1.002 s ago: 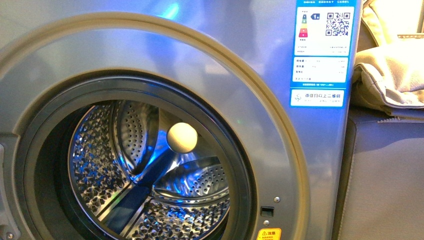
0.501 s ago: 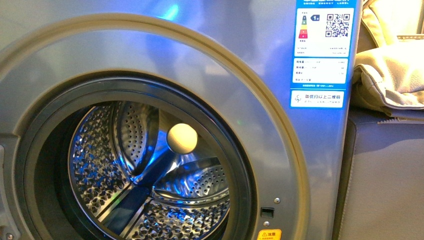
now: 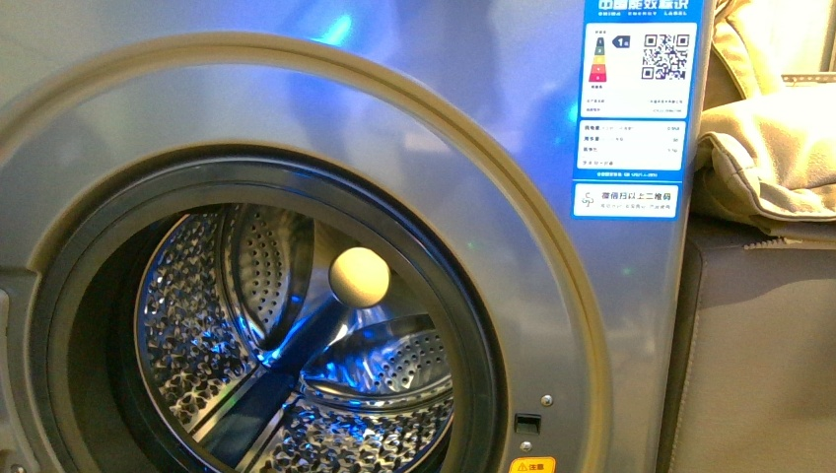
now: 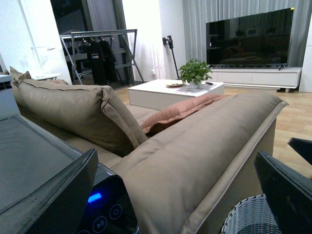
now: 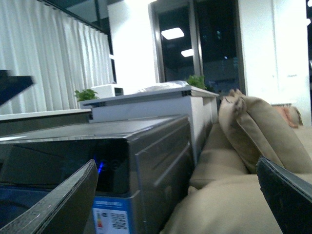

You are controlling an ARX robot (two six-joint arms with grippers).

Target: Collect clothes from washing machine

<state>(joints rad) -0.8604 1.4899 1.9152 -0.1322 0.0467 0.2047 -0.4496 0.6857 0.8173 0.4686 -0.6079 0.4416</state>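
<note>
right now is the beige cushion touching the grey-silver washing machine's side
Touching. The front view shows the beige cushion pressed against the grey-silver washing machine at its right edge beside the blue-white label, with no gap.

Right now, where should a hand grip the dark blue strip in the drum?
Grip the dark blue strip at its lower end, straight through the washing machine porthole: it slants down toward the front, so that end is nearest. Whether cloth, unclear.

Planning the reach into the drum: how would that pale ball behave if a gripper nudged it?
The pale ball is round and smooth-looking, so it would probably roll away. It likely slides down the curved perforated drum. Probably light, though unconfirmed.
</note>
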